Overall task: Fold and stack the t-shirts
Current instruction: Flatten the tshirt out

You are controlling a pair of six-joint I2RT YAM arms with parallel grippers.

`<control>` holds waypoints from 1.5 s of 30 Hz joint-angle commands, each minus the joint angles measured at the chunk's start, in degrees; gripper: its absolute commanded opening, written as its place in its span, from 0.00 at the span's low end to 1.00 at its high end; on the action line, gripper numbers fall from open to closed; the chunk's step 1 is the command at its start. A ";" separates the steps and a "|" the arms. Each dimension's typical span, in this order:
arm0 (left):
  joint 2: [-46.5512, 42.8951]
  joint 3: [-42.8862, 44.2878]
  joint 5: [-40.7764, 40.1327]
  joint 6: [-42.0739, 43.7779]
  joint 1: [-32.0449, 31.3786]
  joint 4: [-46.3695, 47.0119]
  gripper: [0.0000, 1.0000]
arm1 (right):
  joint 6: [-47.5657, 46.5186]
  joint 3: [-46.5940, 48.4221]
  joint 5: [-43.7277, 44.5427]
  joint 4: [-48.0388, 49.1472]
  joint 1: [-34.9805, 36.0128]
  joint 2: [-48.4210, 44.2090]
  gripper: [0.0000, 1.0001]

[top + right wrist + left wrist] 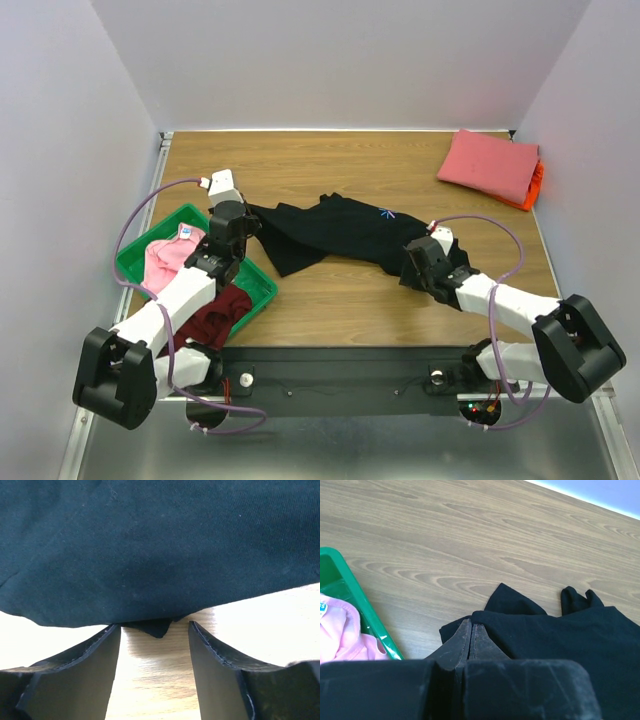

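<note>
Pale walls enclose a wood-grain tabletop (350,160).

Top view: a coral-pink t-shirt (487,163) lies folded on an orange t-shirt (537,185) at the far right corner. This stack counts as finished. The black t-shirt (340,228) lies rumpled and unfolded across the middle of the tabletop, between the two arms. A green tray (258,290) at the near left edge holds a light pink t-shirt (165,258) and a dark maroon t-shirt (215,315), both in loose heaps.

Left wrist view: the left jaws are pressed flat together. Their tips sit at the left corner of the black t-shirt (560,640) and appear to pinch it.

Right wrist view: the right jaws stand wide, low over the tabletop, either side of a small tuck in the shirt's hem. Nothing is gripped.

Assessment: two shirts are done and three remain. The black one is probably being drawn flat for folding.
</note>
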 commanded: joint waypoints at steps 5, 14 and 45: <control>-0.33 0.89 -1.12 0.33 0.18 2.62 0.00 | 1.35 0.36 0.90 3.23 0.37 1.85 0.48; -0.07 0.98 -1.21 0.33 0.18 2.62 0.00 | -0.59 2.11 1.25 4.29 0.37 4.32 0.00; -10.95 16.79 -2.63 14.91 0.18 3.15 0.00 | -30.11 30.76 23.40 11.23 0.37 -17.99 0.00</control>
